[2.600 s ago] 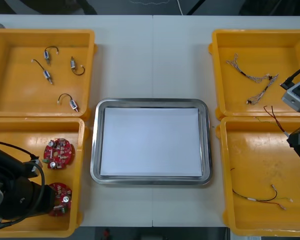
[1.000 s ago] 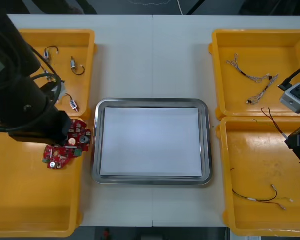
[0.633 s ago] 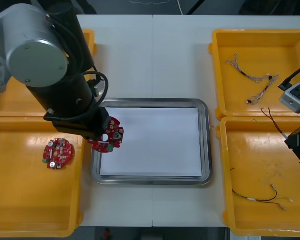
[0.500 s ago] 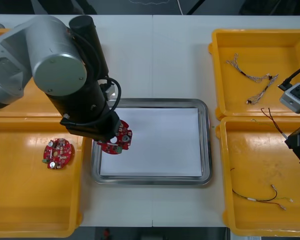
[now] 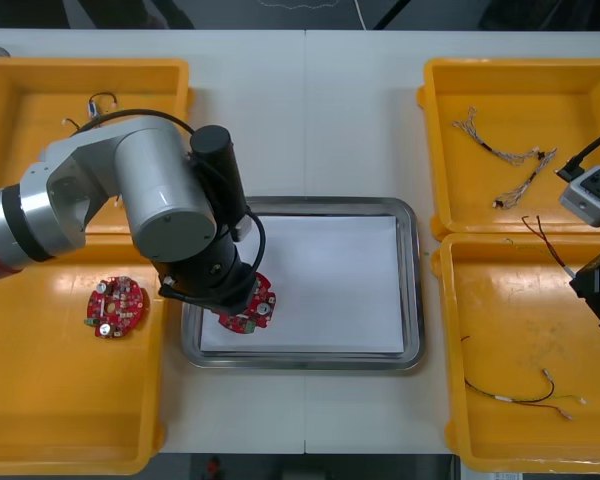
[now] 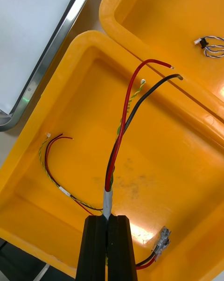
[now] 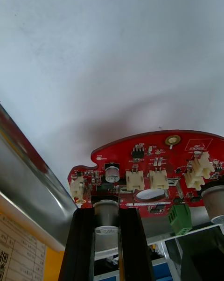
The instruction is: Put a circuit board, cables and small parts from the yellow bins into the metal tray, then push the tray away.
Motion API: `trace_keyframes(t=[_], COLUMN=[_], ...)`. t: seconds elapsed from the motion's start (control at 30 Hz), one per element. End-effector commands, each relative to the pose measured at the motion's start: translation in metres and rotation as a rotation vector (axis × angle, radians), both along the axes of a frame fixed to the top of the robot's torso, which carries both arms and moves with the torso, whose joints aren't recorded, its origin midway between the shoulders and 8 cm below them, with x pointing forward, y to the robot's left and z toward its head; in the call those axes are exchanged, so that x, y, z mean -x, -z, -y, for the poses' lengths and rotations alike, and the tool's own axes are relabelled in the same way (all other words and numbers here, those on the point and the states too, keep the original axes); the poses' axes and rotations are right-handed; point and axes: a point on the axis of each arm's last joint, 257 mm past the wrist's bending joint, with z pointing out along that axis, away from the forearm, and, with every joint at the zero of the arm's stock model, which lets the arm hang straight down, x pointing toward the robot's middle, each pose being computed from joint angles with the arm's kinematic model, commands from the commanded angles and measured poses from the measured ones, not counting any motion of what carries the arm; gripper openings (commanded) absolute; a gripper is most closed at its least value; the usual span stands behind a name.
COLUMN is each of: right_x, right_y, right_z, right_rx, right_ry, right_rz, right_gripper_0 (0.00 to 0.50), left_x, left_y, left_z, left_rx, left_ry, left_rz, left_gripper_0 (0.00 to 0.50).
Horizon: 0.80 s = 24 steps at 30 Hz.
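Left pincer (image 7: 107,212) sunk into tray (image 5: 412,290), gripping board (image 5: 252,312), round, red, connector-studded

Polished, mirror-shiny rim on rectangular metal tray (image 5: 411,290); floor under matt white paper-like sheet (image 5: 330,280). Smooth semi-gloss yellow plastic bins (image 5: 510,320), floors scuffed dark in patches. Glossy lacquer on round red circuit board (image 5: 255,312), with shiny metal cans and cream plastic sockets. Smooth plastic sheath on red-and-black cable (image 6: 122,131). Matt black fingers on left gripper (image 7: 107,211) and right gripper (image 6: 108,218). Smooth satin grey left arm casing (image 5: 170,200).
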Motion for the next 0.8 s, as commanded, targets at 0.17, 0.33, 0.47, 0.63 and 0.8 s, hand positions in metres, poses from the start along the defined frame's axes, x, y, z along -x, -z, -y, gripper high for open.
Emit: trace_keyframes(t=[0.17, 0.33, 0.47, 0.63, 0.8], right_x=[-0.0001, 0.0, 0.0007, 0.0016, 0.0019], right_y=[-0.0087, -0.0091, -0.0085, -0.0081, -0.0091], right_z=[0.0002, -0.0001, -0.0009, -0.002, -0.0038], right_rx=[0.059, 0.059, 0.057, 0.055, 0.053], right_ry=[-0.06, -0.061, -0.063, -0.068, -0.077], right_rz=[0.023, 0.025, 0.022, 0.018, 0.017], right_gripper_0=[0.0, 0.0, 0.0, 0.0, 0.0], left_x=[-0.0121, -0.0102, -0.0077, -0.005, -0.0069], left_y=[0.0078, 0.0087, 0.0088, 0.0079, -0.0011], left_z=[0.0063, 0.0067, 0.0078, 0.0096, 0.011], left_rx=[-0.036, -0.033, -0.03, -0.028, -0.024], left_ry=[0.113, 0.111, 0.114, 0.116, 0.106], left_rz=[0.058, 0.051, 0.044, 0.042, 0.053], left_gripper_0=[0.001, 0.003, 0.167, 0.5, 0.5])
